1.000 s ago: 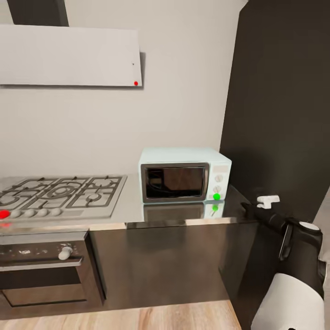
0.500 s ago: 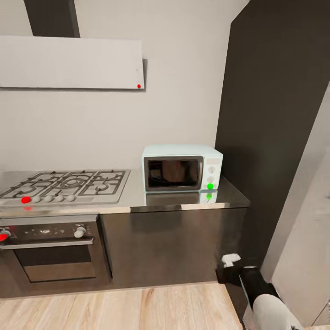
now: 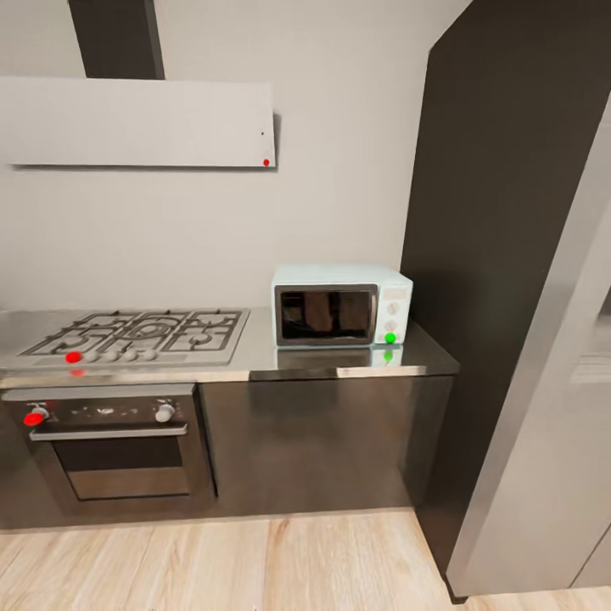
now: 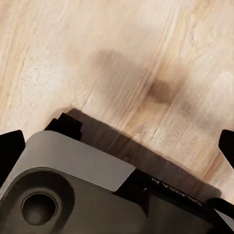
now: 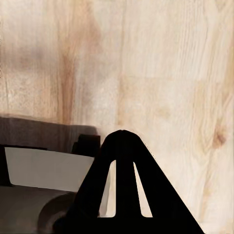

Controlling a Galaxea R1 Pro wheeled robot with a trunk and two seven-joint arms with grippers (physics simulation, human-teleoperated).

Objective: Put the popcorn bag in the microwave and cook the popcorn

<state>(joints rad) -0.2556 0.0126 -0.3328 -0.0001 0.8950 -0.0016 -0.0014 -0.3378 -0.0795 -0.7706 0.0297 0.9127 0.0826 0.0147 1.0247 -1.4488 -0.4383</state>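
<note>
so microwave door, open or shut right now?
Shut. In the head view the microwave on the countertop shows its dark glass door flush with the front, beside the white knob panel.

Even, soft light fills the head view, with no hard highlights on the pale wall. The countertop (image 3: 339, 371) is glossy and mirrors the microwave (image 3: 342, 304) just in front of it, green dot included. Right of the microwave, the tall dark panel (image 3: 501, 212) swallows detail. The render is slightly soft, and the microwave's knobs blur. In both wrist views the wooden floor (image 4: 146, 63) is brightly lit, carrying diffuse grey shadows, probably cast by the robot's base (image 4: 68, 195).
</note>
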